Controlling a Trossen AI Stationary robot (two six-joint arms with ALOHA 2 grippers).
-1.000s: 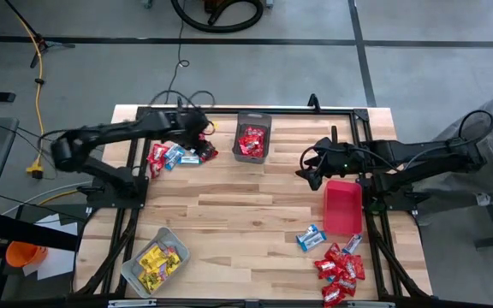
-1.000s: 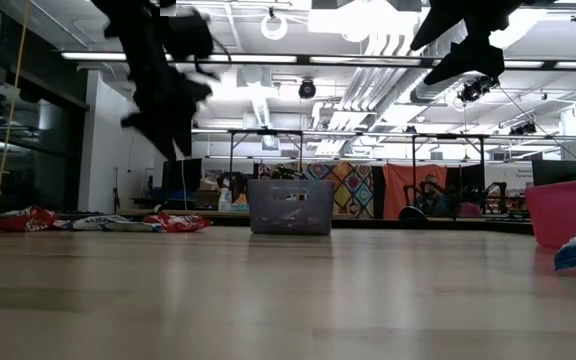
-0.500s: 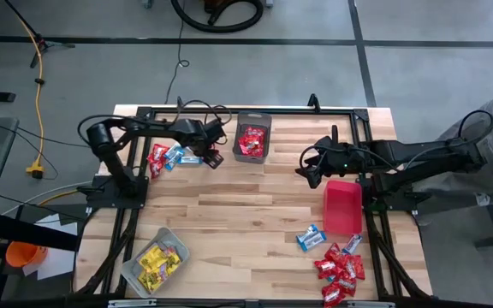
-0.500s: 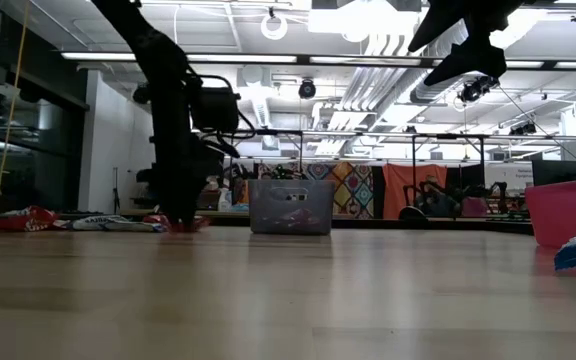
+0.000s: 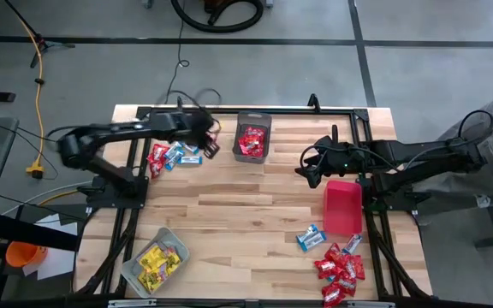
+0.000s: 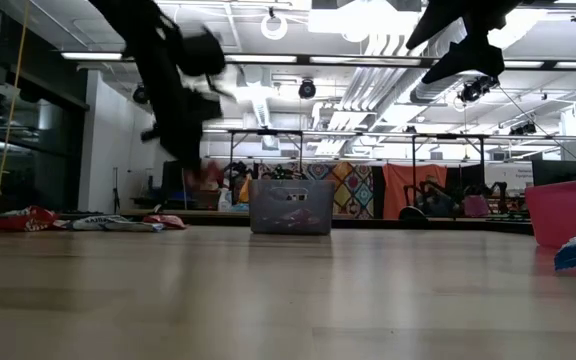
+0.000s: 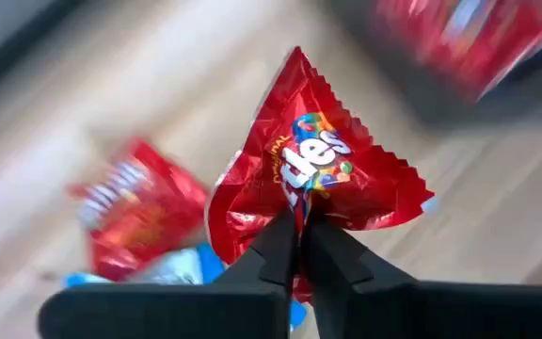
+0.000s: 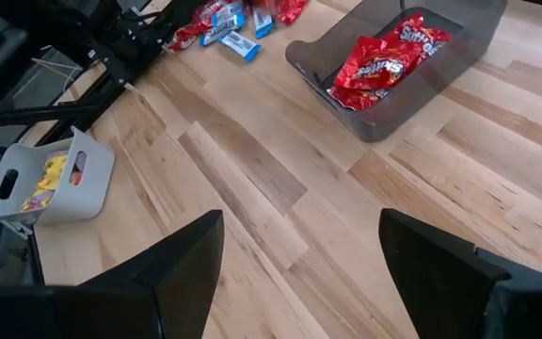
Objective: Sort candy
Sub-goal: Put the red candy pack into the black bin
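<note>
Beneath both arms, the wooden table (image 5: 246,201) spread wide, its middle bare, ringed by a grey concrete floor. Just beyond the left gripper (image 5: 210,149) stood the dark plastic bin (image 5: 252,137), holding red packets; behind the gripper lay a loose heap of red and blue-and-white candy (image 5: 168,156). The fingers (image 7: 276,254) were pressed together on a red packet (image 7: 313,174), lifted clear of the table. The right gripper (image 5: 310,169) hung with fingers spread beside the red bin (image 5: 341,207); more candy (image 5: 341,267) lay past it, the clear grey bin (image 5: 154,259) far off.
</note>
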